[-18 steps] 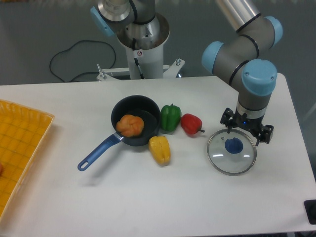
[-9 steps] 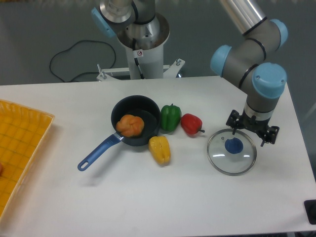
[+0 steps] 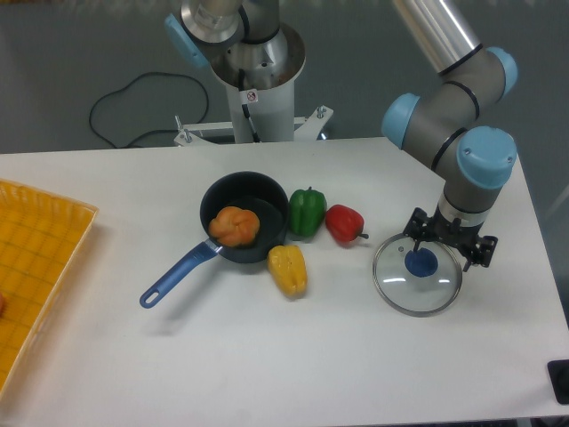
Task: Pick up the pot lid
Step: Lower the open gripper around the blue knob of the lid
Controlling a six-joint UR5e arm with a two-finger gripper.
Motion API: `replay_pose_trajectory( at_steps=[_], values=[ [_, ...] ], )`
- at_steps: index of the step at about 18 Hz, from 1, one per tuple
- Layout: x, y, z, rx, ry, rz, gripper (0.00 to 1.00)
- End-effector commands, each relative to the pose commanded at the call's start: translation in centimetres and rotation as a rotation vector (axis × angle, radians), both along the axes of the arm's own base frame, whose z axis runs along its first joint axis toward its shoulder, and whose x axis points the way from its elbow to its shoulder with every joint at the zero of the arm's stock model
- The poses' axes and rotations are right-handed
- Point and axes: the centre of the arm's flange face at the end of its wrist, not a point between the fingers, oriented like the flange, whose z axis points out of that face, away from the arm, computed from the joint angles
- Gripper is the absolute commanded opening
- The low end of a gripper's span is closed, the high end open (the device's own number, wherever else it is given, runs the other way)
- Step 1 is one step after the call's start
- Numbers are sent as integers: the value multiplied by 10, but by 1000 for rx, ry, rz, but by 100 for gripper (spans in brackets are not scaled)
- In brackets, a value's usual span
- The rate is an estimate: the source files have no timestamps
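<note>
Just beside the red pepper (image 3: 343, 222), the pot lid (image 3: 416, 289) lies below the spread gripper (image 3: 450, 238).

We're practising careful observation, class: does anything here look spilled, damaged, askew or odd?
Nothing looks spilled or damaged. The pot lid lies flat, blue knob up, near the open gripper; the pan sits upright. Only the black cable, curling loosely at the back, looks slightly untidy.

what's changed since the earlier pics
The open gripper has come down towards the pot lid, drifting slightly to the right of the picture. Nothing was grabbed or let go. The lid, pan, green pepper and red pepper stayed put.
</note>
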Motion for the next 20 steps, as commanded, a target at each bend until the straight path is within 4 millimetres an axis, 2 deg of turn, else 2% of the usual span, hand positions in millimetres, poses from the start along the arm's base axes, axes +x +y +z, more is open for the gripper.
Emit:
replay_pose_trajectory(
  at_steps=[9, 18, 20],
  values=[
    [12, 10, -8, -10, -13, 22, 100],
    [9, 12, -15, -9, -14, 36, 100],
    [11, 19, -18, -5, 1, 25, 100]
  ],
)
